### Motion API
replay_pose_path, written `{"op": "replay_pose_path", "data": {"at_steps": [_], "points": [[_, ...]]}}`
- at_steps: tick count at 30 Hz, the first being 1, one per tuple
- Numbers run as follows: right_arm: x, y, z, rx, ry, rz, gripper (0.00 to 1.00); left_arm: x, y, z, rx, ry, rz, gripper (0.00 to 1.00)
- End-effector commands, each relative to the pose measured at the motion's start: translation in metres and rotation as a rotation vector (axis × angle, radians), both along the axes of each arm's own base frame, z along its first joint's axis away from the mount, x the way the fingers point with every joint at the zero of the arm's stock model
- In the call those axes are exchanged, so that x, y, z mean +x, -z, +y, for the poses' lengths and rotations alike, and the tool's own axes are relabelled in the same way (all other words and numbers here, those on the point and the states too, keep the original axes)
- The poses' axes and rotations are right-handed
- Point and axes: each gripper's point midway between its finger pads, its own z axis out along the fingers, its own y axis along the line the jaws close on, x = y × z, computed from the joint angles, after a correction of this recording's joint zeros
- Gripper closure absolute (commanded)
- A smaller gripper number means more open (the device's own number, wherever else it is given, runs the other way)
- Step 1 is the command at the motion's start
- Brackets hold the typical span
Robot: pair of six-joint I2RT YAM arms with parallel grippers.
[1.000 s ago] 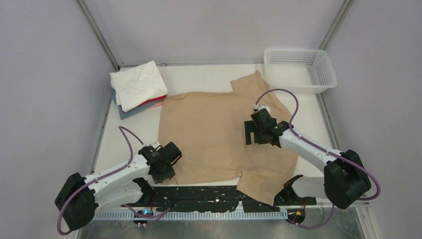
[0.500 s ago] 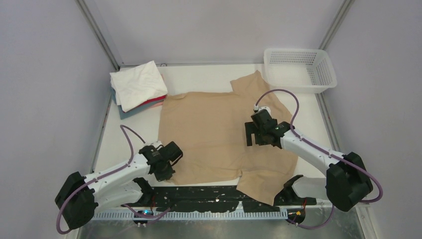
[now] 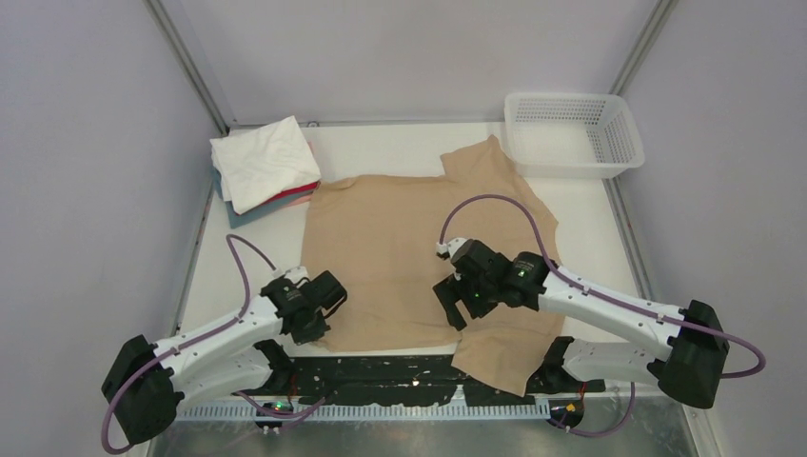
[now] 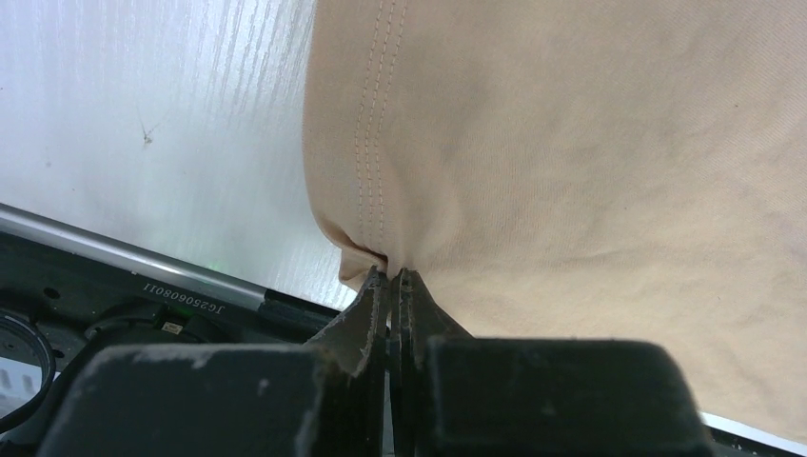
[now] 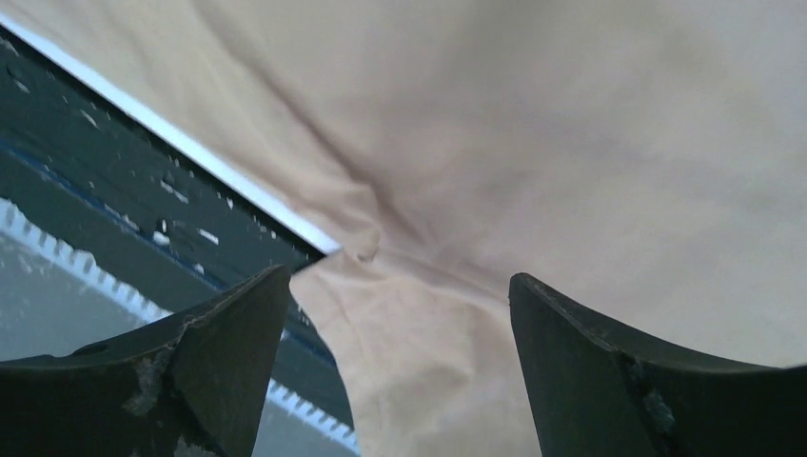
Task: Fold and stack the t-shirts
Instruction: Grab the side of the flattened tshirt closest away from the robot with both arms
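Tan t-shirt (image 3: 404, 243) spread flat on the table (image 3: 400, 148)
The left claw (image 4: 390, 276) is pinched tight on the shirt's 7 o'clock corner. The right claw (image 5: 400, 286) is wide apart, over the cloth at 5 o'clock. The folded shirts (image 3: 262, 167) sit piled at 10 o'clock.

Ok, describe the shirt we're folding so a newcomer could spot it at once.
Look at the white table in the top view, between the folded stack at far left and the mesh basket at far right. Spread open across the middle is the tan t-shirt. It is the only one unfolded, and the left claw pinches its near hem corner.
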Motion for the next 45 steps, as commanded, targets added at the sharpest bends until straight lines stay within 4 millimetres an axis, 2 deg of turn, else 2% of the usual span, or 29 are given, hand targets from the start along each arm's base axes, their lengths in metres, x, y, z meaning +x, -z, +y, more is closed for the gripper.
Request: {"op": "replay_pose_path", "data": {"at_steps": [1, 3, 5, 9, 11, 14, 17, 21, 27, 29, 35, 42, 44, 45], "points": [[-0.060, 0.020, -0.032, -0.101, -0.011, 0.264, 0.12, 0.009, -0.009, 0.000, 0.024, 0.031, -0.033, 1.00], [-0.079, 0.030, -0.047, -0.159, -0.004, 0.346, 0.15, 0.009, -0.008, 0.000, 0.026, 0.038, -0.028, 1.00], [-0.095, 0.036, -0.053, -0.191, -0.022, 0.410, 0.18, 0.010, -0.009, -0.002, 0.024, 0.046, -0.029, 1.00], [-0.113, 0.040, -0.063, -0.273, -0.082, 0.475, 0.25, 0.011, -0.008, -0.005, 0.017, 0.057, -0.025, 1.00], [-0.123, 0.042, -0.060, -0.260, -0.119, 0.512, 0.31, 0.011, -0.008, -0.006, 0.019, 0.058, -0.019, 1.00], [-0.137, 0.043, -0.049, -0.194, -0.189, 0.566, 0.34, 0.012, -0.006, -0.007, 0.025, 0.060, -0.012, 1.00], [-0.151, 0.053, -0.051, -0.211, -0.222, 0.624, 0.35, 0.012, -0.006, -0.008, 0.029, 0.063, -0.004, 1.00], [-0.149, 0.070, -0.066, -0.325, -0.205, 0.612, 0.33, 0.011, -0.006, -0.008, 0.032, 0.065, 0.004, 1.00], [-0.143, 0.083, -0.066, -0.366, -0.157, 0.582, 0.35, 0.011, -0.006, -0.007, 0.032, 0.059, -0.003, 1.00], [-0.138, 0.087, -0.067, -0.389, -0.120, 0.550, 0.40, 0.012, -0.006, -0.006, 0.032, 0.056, -0.008, 1.00], [-0.143, 0.098, -0.070, -0.428, -0.089, 0.557, 0.67, 0.011, -0.007, -0.003, 0.042, 0.051, -0.010, 1.00], [-0.146, 0.110, -0.072, -0.464, -0.060, 0.525, 0.76, 0.011, -0.008, -0.002, 0.040, 0.040, -0.018, 1.00], [-0.144, 0.110, -0.071, -0.456, -0.031, 0.509, 0.84, 0.011, -0.008, -0.001, 0.041, 0.039, -0.022, 1.00], [-0.142, 0.110, -0.070, -0.443, -0.024, 0.498, 0.91, 0.012, -0.008, -0.001, 0.041, 0.038, -0.025, 1.00]]}}
